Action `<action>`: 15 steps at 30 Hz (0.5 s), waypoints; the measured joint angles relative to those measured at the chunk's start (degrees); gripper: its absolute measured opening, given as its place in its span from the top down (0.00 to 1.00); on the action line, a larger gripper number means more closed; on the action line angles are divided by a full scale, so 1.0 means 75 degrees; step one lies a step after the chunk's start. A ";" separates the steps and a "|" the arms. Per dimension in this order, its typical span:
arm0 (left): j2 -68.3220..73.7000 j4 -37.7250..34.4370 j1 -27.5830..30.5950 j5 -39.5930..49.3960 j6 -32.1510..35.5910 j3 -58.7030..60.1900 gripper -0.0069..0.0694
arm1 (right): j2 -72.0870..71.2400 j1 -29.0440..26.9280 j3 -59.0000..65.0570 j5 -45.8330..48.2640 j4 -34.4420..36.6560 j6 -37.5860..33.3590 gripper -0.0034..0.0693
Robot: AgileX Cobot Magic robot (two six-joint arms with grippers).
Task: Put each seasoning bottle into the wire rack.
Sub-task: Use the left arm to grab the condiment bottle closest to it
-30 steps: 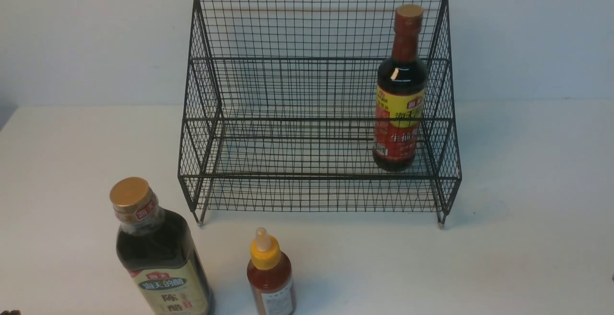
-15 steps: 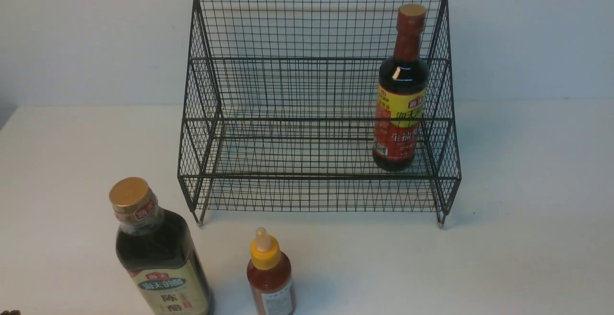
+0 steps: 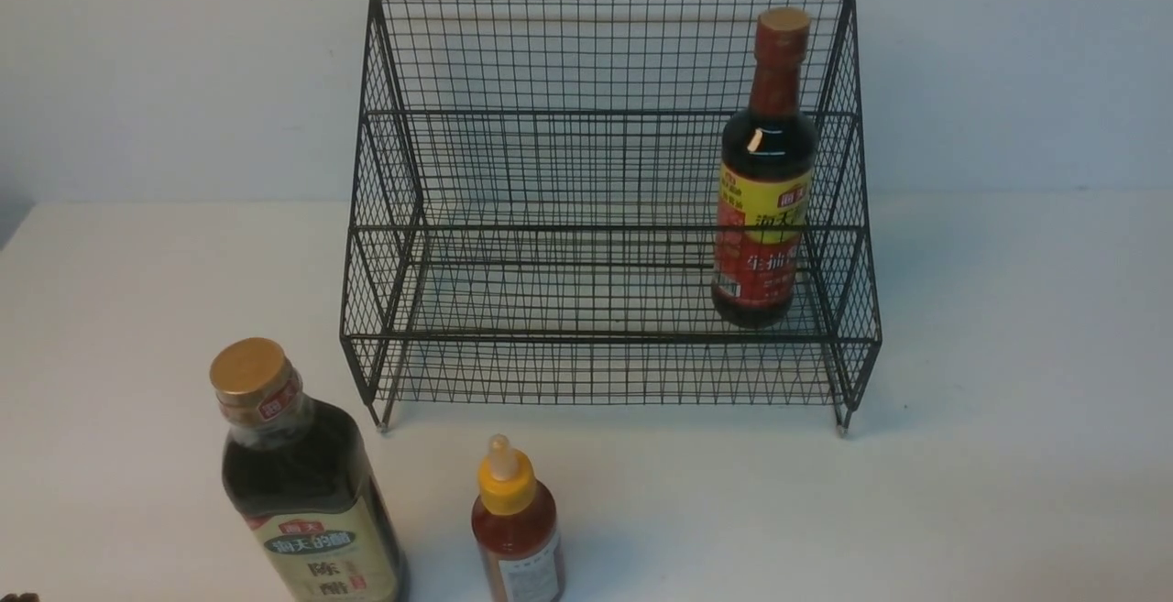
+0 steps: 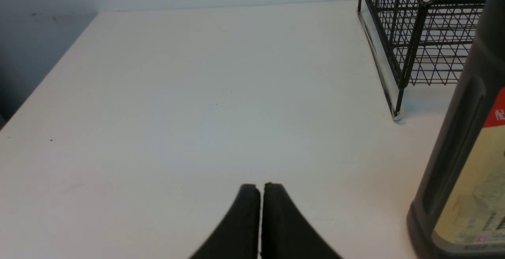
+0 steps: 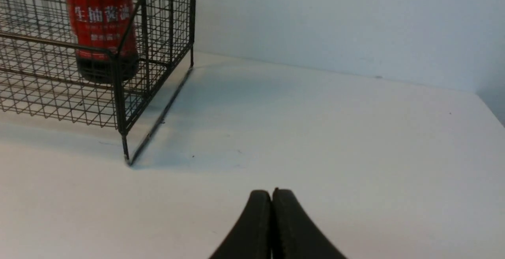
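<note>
Left claw [image 4: 260, 188], right claw [image 5: 272, 194]: closed tight, empty. Red-neck bottle [image 3: 765, 171] upright in wire rack [image 3: 550, 171], lower tier, right end. Gold-cap bottle [image 3: 293, 483], sauce bottle [image 3: 516, 519] on surface [image 3: 1008, 400] before rack. Risk: unopened claw topples gold-cap bottle; base snags rack rail.

- Centre frame: wire rack [image 3: 596, 338], lower tier open left of red-neck bottle [image 3: 765, 217], which fills its right end.
- Gold-cap bottle [image 3: 293, 492] and sauce bottle [image 3: 516, 529] block bench [image 3: 1008, 492] lower left; lower right open.
</note>
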 joint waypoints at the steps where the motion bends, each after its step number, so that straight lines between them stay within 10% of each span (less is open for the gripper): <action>1: 0.0000 0.0000 0.0000 0.0000 0.0000 0.0000 0.92 | 0.0000 -0.0074 0.0000 0.0000 0.0000 0.0000 0.97; 15: 0.0000 0.0000 0.0000 0.0000 0.0000 0.0000 0.92 | 0.0000 -0.0505 0.0000 0.0006 0.0007 0.0000 0.97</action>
